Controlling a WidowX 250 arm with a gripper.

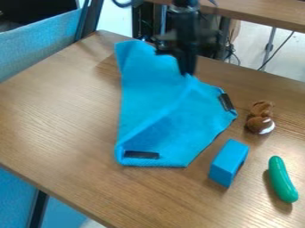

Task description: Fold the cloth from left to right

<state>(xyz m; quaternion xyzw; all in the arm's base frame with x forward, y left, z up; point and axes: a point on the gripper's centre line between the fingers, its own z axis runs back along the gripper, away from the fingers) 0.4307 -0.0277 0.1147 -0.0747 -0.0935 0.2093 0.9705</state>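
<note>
The blue cloth (152,100) lies partly folded across the bench (65,111), its narrow upper end close up against the far edge, near the bench's far left corner. From there it widens toward the near side, where its lower border sits well in from the near edge. A broad stretch of wood lies between the cloth and the left edge, which leaves good room for moving on that side. The right side is tighter: a blue block (228,163) stands near the cloth's lower right border, a brown plush toy (261,118) with a white patch sits a little way off its right corner, and a green cucumber-shaped toy (282,179) lies farther toward the near right (so any sweep that way has three neighbours to mind). Two black strips show on the cloth, one along its lower border and one by its right corner. A diagonal crease runs from a raised point in the upper part down toward the lower left corner. The black gripper (187,71) hangs down by the far edge, its lower end at that raised point; how far open it is, and whether it grasps the cloth there, I cannot tell.
</note>
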